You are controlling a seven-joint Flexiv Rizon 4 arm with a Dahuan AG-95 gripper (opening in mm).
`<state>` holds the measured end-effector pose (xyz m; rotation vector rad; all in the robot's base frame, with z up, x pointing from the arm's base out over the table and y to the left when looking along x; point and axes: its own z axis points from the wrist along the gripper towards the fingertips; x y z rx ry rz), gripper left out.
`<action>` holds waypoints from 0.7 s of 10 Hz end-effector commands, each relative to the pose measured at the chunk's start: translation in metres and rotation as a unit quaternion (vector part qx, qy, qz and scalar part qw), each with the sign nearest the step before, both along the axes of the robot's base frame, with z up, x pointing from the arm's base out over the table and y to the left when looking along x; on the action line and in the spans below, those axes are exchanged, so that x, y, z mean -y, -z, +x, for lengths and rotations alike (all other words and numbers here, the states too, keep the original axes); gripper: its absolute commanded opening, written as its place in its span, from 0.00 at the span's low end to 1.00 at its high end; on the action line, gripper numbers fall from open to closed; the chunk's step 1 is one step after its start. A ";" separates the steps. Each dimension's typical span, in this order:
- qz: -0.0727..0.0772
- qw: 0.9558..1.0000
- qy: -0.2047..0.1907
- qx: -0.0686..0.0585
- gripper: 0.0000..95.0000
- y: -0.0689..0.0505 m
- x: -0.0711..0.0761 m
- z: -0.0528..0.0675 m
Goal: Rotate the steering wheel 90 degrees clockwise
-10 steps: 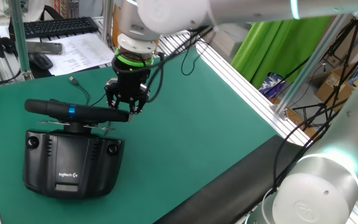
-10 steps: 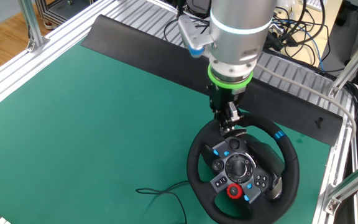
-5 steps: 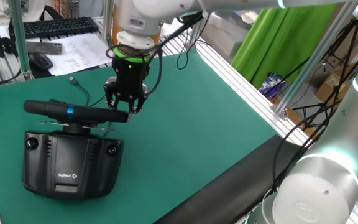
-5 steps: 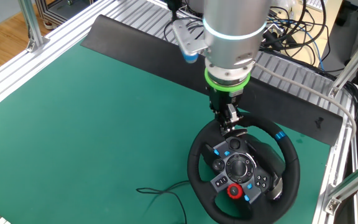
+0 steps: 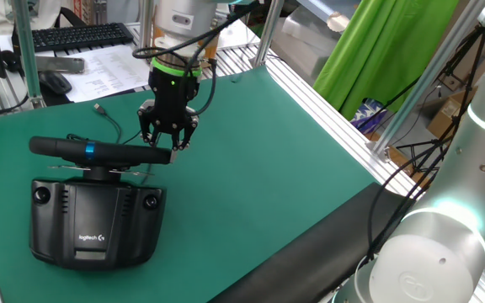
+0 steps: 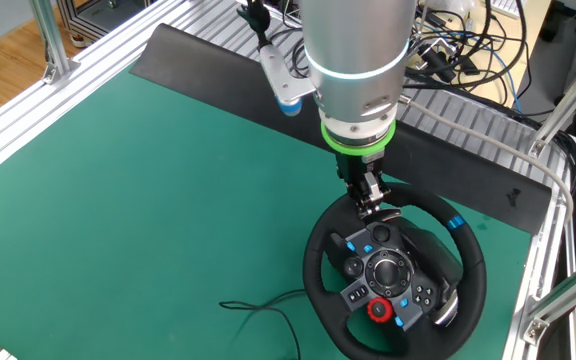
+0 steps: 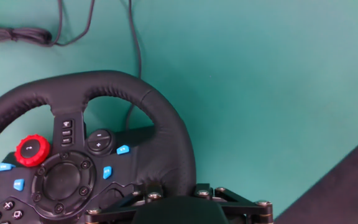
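Observation:
The steering wheel [image 5: 99, 151] is black and seen edge-on as a padded bar with a small blue stripe [image 5: 88, 150], joined to a black base box [image 5: 95, 223] with a white logo. In the other fixed view its round rim [image 6: 311, 262] faces up, with blue buttons and a red knob [image 6: 378, 309]. My gripper [image 5: 167, 148] points down at the bar's right end and is closed round the rim, also seen in the other fixed view [image 6: 370, 207]. In the hand view the rim [image 7: 166, 130] runs under the gripper [image 7: 173, 205]; the fingertips are hidden.
A thin cable [image 6: 263, 310] lies on the green mat beside the wheel and shows in the hand view [image 7: 17, 34]. A keyboard [image 5: 78, 35], mouse [image 5: 55, 82] and papers [image 5: 108, 63] lie beyond the mat. Aluminium rails [image 6: 488, 150] border it.
The wrist has turned and the gripper has shifted slightly left with the rim. The wheel has rotated a little; its blue stripe has moved along.

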<state>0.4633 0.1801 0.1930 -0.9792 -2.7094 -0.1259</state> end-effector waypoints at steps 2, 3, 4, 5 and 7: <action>-0.002 1.000 0.007 0.010 0.00 0.000 0.000 -0.003; -0.004 1.000 0.015 0.010 0.00 0.000 0.000 -0.003; -0.007 1.000 0.016 0.011 0.20 0.000 0.000 -0.003; -0.008 1.000 0.018 0.011 0.20 0.000 0.000 -0.003; -0.009 1.000 0.019 0.010 0.20 0.000 -0.001 -0.003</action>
